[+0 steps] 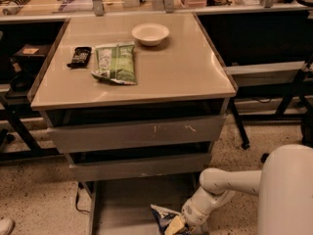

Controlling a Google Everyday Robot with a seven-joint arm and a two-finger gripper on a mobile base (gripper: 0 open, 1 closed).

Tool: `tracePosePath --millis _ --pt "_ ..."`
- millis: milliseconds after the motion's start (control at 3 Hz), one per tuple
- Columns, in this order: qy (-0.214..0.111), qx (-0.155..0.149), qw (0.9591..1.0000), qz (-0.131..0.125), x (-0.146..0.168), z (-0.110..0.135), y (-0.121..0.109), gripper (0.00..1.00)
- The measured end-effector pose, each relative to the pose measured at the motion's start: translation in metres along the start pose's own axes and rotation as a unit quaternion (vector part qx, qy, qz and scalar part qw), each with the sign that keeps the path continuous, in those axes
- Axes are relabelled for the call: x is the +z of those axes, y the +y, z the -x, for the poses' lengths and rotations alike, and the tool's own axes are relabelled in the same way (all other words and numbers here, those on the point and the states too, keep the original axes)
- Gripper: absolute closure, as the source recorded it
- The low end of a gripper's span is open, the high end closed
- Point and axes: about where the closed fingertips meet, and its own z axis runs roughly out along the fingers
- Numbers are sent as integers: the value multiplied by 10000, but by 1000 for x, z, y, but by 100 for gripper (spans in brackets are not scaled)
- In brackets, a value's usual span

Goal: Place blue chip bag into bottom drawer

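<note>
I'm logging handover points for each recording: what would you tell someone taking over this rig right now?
Gripper: low over the open bottom drawer, at the picture's lower edge, right against the blue chip bag.
Bag: within the drawer's outline, towards its front right. Whether it is held or already resting on the floor cannot be told.
Done: drawer open, bag brought to it.
Left: confirm the bag is released and lying in the drawer, then withdraw the arm.
On the cabinet top: green snack bag, white bowl.
</note>
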Motion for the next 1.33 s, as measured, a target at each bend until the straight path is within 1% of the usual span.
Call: tracePosePath --millis 333,667,1000,1333 --pt "-316 220 9992 78 18 22 -9 100" --pt "-526 360 9978 165 33 46 -20 100" --pt "-603 410 9969 291 53 98 -31 100" --pt "-604 411 9969 291 53 98 -31 100"
